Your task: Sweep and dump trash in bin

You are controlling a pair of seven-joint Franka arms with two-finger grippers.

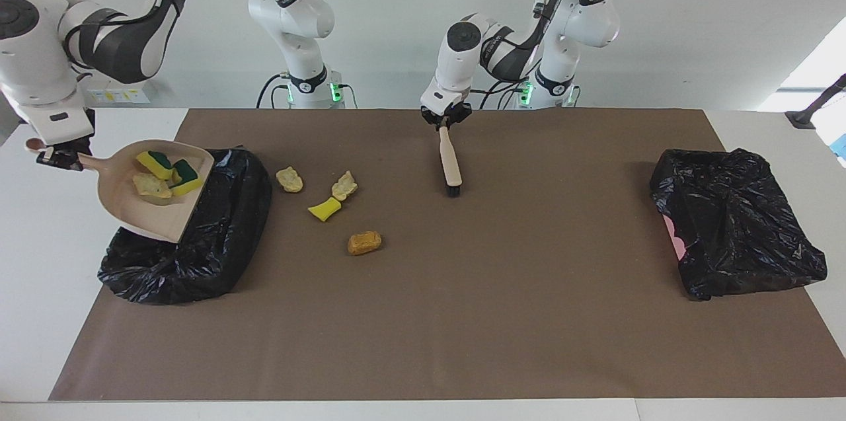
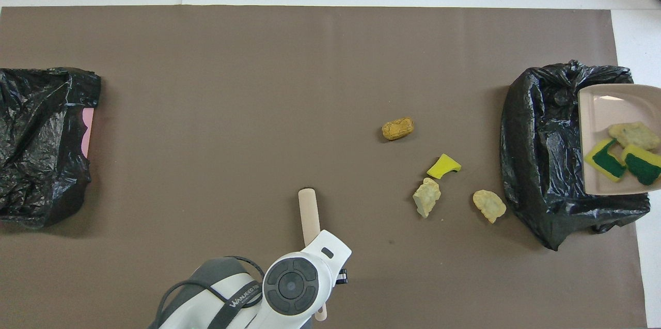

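Note:
My right gripper (image 1: 56,158) is shut on the handle of a beige dustpan (image 1: 142,213), held tilted in the air over the black-lined bin (image 1: 198,256) at the right arm's end of the table. Three trash scraps (image 1: 158,173) lie in the pan (image 2: 604,112): two yellow with green backing, one pale. On the mat beside the bin (image 2: 537,153) lie two pale scraps (image 1: 289,179) (image 1: 344,185), a bright yellow one (image 1: 324,209) and an orange-brown one (image 1: 364,242). My left gripper (image 1: 447,122) is shut on a beige brush (image 1: 451,166), bristles down at the mat.
A second black bag (image 1: 737,223) with something pink under it sits at the left arm's end of the table. A brown mat (image 1: 502,315) covers the white table. The left arm's wrist (image 2: 292,285) hides part of the brush (image 2: 309,213) from above.

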